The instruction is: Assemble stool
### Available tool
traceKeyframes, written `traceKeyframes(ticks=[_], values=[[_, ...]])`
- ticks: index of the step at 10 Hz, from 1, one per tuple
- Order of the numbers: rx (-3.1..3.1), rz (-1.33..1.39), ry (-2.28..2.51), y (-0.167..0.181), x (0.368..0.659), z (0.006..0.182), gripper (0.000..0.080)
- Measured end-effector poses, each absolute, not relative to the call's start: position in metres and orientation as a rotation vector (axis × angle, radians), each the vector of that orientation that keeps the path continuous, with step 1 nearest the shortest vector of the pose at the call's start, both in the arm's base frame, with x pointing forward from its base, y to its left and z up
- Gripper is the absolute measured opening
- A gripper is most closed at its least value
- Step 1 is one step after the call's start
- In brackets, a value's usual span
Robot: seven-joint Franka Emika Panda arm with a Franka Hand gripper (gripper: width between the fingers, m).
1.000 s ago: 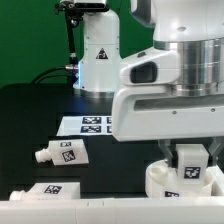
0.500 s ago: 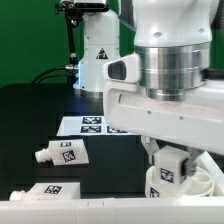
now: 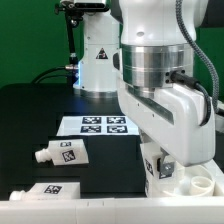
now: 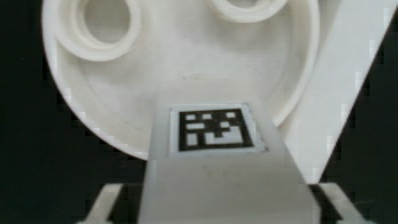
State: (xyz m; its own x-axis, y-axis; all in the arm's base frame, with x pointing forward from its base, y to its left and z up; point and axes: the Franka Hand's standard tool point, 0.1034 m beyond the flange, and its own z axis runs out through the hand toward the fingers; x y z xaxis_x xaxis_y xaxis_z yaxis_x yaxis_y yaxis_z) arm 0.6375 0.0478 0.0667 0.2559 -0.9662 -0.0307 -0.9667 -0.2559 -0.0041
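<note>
My gripper (image 3: 155, 160) is shut on a chunky white stool leg (image 3: 152, 168) that bears a square tag. It holds the leg just above the round white seat (image 3: 192, 182) at the front right of the exterior view. In the wrist view the leg (image 4: 217, 165) runs out from between my fingers (image 4: 111, 205), and its tip lies over the seat disc (image 4: 151, 85), below two of the seat's holes. My gripper (image 4: 222, 208) shows only at that picture's edge. The arm hides part of the seat in the exterior view.
Two more tagged white legs lie at the exterior view's left: one (image 3: 62, 153) on the black table, one (image 3: 50, 190) at the front edge. The marker board (image 3: 98, 125) lies behind them. The white robot base (image 3: 97, 55) stands at the back.
The wrist has turned and swung toward the exterior view's left, and the held leg has moved with it to the seat's left side.
</note>
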Motion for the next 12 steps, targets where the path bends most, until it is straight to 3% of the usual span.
traceKeyframes(ticks=[1, 3, 4, 5, 6, 12], values=[[-2.466, 0.037, 1.91, 0.047, 0.637, 0.066, 0.0336], [-2.468, 0.036, 1.902, 0.048, 0.637, 0.068, 0.0557], [-2.468, 0.034, 1.875, 0.046, 0.636, 0.076, 0.0557], [-2.494, 0.028, 1.811, 0.041, 0.632, 0.09, 0.0633], [-2.512, 0.019, 1.772, 0.038, 0.63, 0.101, 0.0645], [-2.554, 0.025, 1.689, 0.027, 0.624, 0.098, 0.0649]])
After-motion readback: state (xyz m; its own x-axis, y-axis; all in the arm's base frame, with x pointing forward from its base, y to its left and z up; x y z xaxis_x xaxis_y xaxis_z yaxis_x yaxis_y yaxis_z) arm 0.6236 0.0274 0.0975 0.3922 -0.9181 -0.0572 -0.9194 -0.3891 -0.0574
